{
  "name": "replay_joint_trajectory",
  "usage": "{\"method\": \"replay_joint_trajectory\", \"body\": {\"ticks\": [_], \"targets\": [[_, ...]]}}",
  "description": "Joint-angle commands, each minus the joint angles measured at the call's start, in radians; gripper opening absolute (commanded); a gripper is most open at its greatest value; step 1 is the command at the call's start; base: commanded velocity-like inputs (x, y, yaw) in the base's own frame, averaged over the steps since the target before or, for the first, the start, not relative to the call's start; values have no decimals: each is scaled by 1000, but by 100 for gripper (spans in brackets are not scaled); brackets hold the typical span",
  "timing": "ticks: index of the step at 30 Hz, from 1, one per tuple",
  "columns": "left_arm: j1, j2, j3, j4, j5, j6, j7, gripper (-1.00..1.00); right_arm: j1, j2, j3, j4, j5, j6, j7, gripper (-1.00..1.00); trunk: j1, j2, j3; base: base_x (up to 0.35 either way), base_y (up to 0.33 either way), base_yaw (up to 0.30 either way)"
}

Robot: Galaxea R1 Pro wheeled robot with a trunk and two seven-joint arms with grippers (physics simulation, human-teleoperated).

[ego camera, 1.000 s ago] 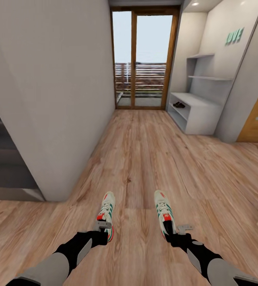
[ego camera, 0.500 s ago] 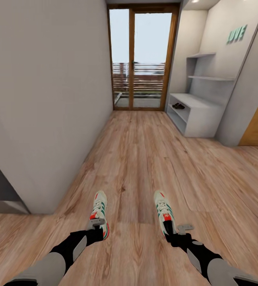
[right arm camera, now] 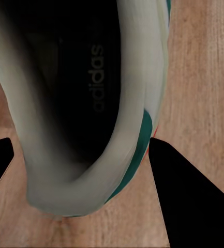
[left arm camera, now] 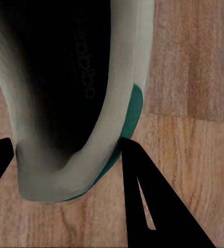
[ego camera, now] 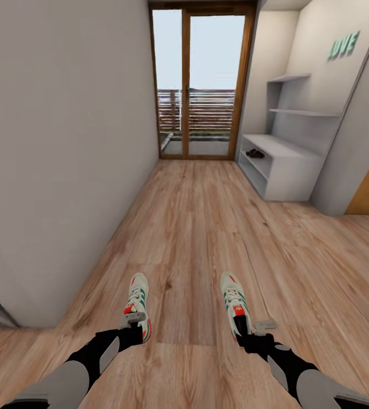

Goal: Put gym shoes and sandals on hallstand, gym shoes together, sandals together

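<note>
Two gym shoes hang low in the frame, one in each of my grippers: my left gripper [ego camera: 132, 324] pinches the heel of the left gym shoe [ego camera: 137, 300], and my right gripper [ego camera: 247, 330] grips the right gym shoe [ego camera: 233, 299] the same way, both above the corridor floor [ego camera: 207, 227]. At right of centre stands the hallstand [ego camera: 281, 165], with dark sandals [ego camera: 255, 153] on the shelf under its flat top.

We see bare corridor floor [ego camera: 207, 227] running open ahead to the hallstand [ego camera: 283, 165] on the right; a grey wall [ego camera: 65, 142] closes the left side, and the glass door [ego camera: 198, 85] ends the passage. The hallstand's flat top lies free
</note>
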Motion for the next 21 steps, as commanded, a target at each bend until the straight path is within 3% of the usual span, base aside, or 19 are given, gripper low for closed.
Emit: {"method": "replay_joint_trajectory", "body": {"ticks": [1, 21], "targets": [[0, 0, 0, 0, -2, 0, -2, -100, 0, 0, 0, 0, -1, 0, -2, -100, 0, 0, 0, 347, -27, 0], [0, 0, -1, 1, -3, 2, -2, -100, 0, 1, 0, 1, -1, -1, -2, -100, 0, 0, 0, 350, -3, 0]]}}
